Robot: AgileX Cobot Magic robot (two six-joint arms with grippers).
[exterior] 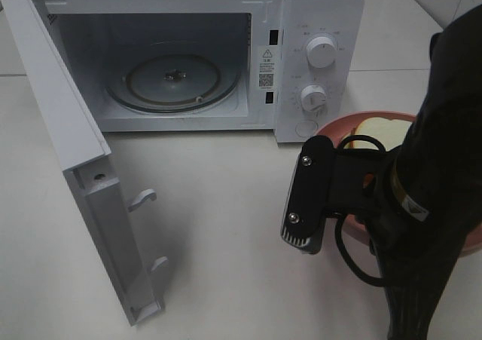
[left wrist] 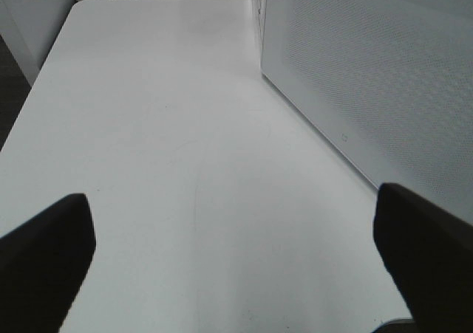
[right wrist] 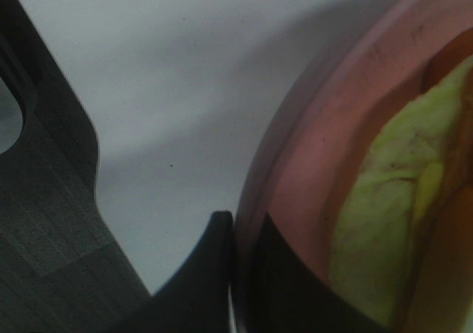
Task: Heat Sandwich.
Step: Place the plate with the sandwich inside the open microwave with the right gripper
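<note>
The white microwave (exterior: 320, 16) stands at the back with its door (exterior: 68, 129) swung wide open and a bare glass turntable (exterior: 173, 80) inside. To its right, a round pink plate (exterior: 337, 126) carries the sandwich (exterior: 380, 133). In the right wrist view my right gripper (right wrist: 236, 266) is shut on the plate's rim (right wrist: 325, 126), one finger outside and one inside. The sandwich's pale yellow-green filling (right wrist: 384, 222) lies just beyond. In the exterior high view the right gripper hides much of the plate. My left gripper (left wrist: 236, 274) hangs open over bare table, holding nothing.
The open door juts toward the table's front on the left. A white meshed panel of the microwave (left wrist: 369, 74) stands close beside the left gripper. White tabletop (exterior: 226, 227) stretches between the door and the plate.
</note>
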